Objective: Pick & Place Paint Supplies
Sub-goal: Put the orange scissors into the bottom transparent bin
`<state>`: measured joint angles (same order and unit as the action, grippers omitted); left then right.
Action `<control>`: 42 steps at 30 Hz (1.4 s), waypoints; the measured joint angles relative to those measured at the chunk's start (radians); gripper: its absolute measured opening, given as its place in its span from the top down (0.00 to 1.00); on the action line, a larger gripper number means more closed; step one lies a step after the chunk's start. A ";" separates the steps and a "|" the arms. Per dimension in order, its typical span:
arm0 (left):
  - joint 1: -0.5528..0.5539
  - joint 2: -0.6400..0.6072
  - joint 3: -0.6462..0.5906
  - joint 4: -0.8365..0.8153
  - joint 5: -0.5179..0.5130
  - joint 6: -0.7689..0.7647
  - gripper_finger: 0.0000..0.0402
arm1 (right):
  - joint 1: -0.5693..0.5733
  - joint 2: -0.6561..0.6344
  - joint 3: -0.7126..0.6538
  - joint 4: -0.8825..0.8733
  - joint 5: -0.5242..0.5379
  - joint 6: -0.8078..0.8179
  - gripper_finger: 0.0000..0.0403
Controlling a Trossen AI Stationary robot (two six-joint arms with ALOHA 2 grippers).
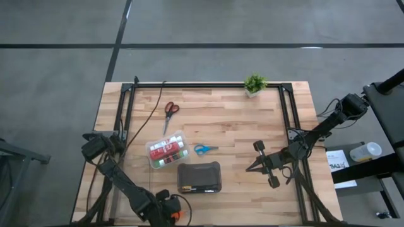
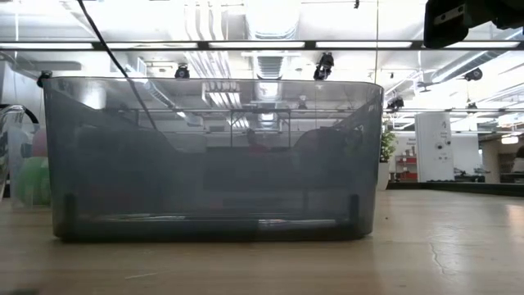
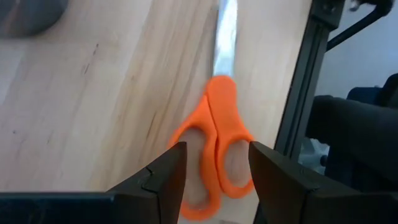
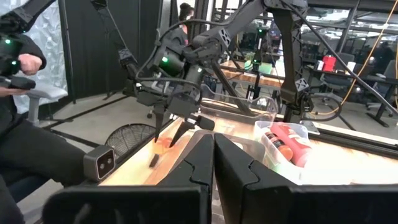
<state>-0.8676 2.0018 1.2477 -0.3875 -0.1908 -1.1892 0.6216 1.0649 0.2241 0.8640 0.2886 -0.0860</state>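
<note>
The orange-handled scissors (image 3: 217,112) lie flat on the wood at the table's near edge (image 1: 179,213), next to the near frame rail. My left gripper (image 3: 217,149) points down over them, open, with one finger on each side of the handle loops; it also shows in the right wrist view (image 4: 166,142). My right gripper (image 1: 249,168) is shut and holds nothing, hovering over the right half of the table (image 4: 214,140). The red scissors (image 1: 170,108) and the blue scissors (image 1: 203,149) lie flat on the table. Paint tubes lie in a clear box (image 1: 167,153). Thin brushes show in the dark case. My left gripper comes at the orange scissors' handle loops (image 3: 231,163) from above, its fingers (image 3: 166,177) straddling them across the scissors' length. The scissors lie flat on the table. Whether the fingers touch the loops, I cannot tell.
A dark grey case (image 1: 199,178) sits near the table's near edge and fills the low view (image 2: 213,156). A small potted plant (image 1: 255,83) stands at the far edge. Black frame rails (image 1: 126,113) run along the table's left, far, right and near sides. A seated person (image 4: 18,68) is at the table's near side.
</note>
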 joint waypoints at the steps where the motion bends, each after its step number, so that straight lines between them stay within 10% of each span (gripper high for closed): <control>1: 0.000 0.000 -0.006 0.007 0.003 0.000 0.54 | 0.000 0.000 0.000 0.000 0.000 0.000 0.98; 42: 0.087 -0.004 -0.024 -0.175 -0.045 0.194 0.56 | -0.001 0.000 0.000 0.000 0.000 0.000 0.98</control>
<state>-0.7803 1.9976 1.2237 -0.5621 -0.2356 -0.9951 0.6205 1.0649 0.2241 0.8639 0.2886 -0.0860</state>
